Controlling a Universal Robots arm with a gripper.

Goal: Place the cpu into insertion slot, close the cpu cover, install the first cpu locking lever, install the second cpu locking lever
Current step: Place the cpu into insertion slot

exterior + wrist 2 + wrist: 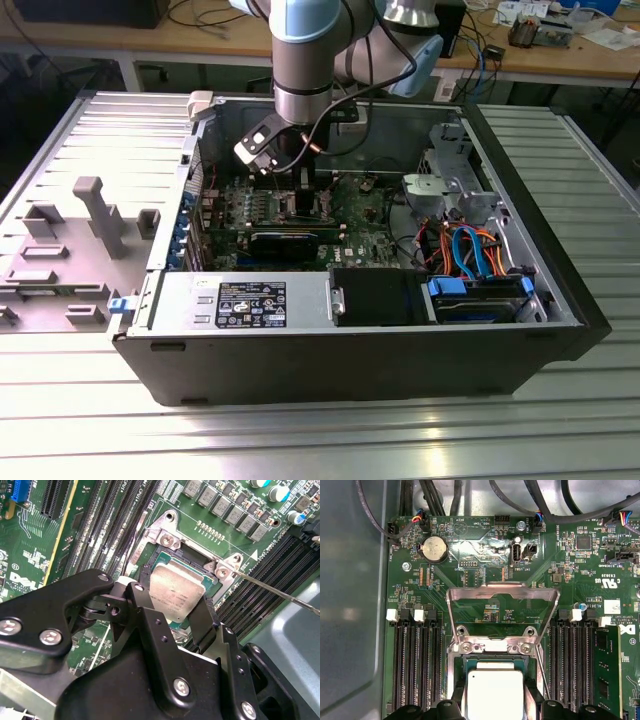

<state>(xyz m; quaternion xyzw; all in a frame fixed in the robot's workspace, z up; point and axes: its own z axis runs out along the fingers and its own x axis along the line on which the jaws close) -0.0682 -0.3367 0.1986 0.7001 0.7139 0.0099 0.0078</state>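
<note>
My gripper point(172, 599) is shut on the cpu point(177, 592), a pale silver square chip held by two opposite edges between the black fingers point(145, 615). The chip sits slightly tilted just over the insertion slot point(186, 559); I cannot tell whether it touches the slot. In the first wrist view the cpu point(493, 692) covers most of the insertion slot point(492, 661). The cpu cover point(500, 591) is swung open, away from the slot. A thin locking lever point(280, 592) sticks out beside the socket, unlatched. In the exterior view the gripper point(300, 188) reaches down into the open case.
Black memory slots point(417, 665) flank the socket on both sides. A coin battery point(434, 547) and cable plugs lie beyond the cover. The case point(350, 350) holds a power supply point(240, 300) and a drive cage with blue and orange cables point(470, 255). A grey fixture point(70, 240) lies outside.
</note>
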